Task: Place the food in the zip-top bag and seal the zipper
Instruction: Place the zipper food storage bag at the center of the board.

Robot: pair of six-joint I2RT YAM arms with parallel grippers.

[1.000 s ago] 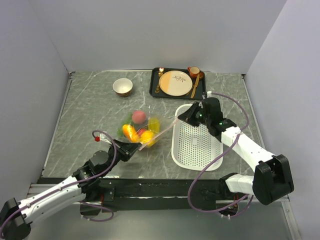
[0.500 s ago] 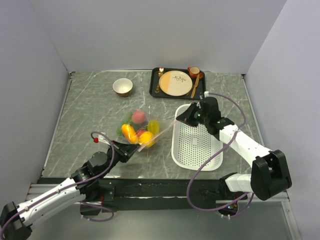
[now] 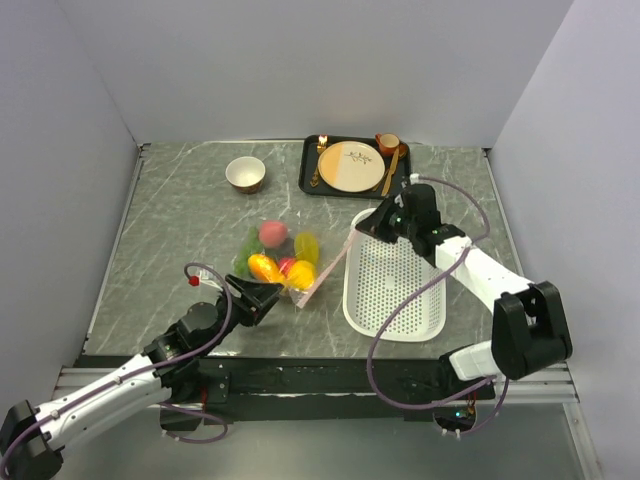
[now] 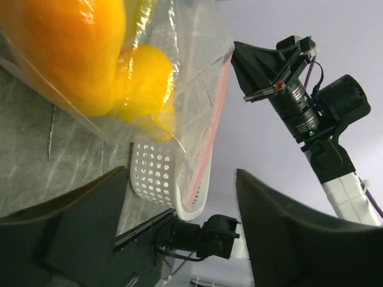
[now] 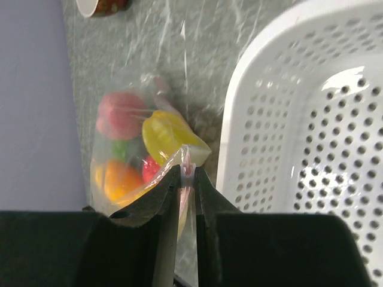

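Grey marbled table (image 3: 170,230), arms at the near edge. The zip-top bag (image 3: 280,258) lies on the table left of centre, just beside the white perforated basket (image 3: 400,300). All the food seen is inside it: pink peach (image 3: 270,233) at the far end, yellow piece (image 3: 306,246) to its right, green grapes (image 3: 244,254) on the left, orange piece (image 3: 263,267) and red strawberry (image 3: 286,265) toward the near side. The zipper (image 3: 328,270) runs as a pale pink diagonal from the bag's near corner up and right to the right gripper (image 3: 362,230). In the right wrist view the right gripper (image 5: 187,171) has its fingers (image 5: 160,200) pressed together on that pink strip, pinching the mouth edge at the end nearest the basket's rim (image 5: 239,107); the fruit shows through the plastic beyond. Left gripper (image 3: 264,297) sits at the bag's near corner. In its own view the fingers (image 4: 78,233) are spread wide, nothing between them, the bag (image 4: 185,54) and the orange piece (image 4: 72,54) just beyond the tips, the pink strip (image 4: 210,128) leading off toward the right arm. Whether the zipper is pressed closed along its length cannot be told. At the far edge: a bowl (image 3: 245,173) and a black tray (image 3: 312,180) with a plate (image 3: 350,165) and a cup (image 3: 388,143).
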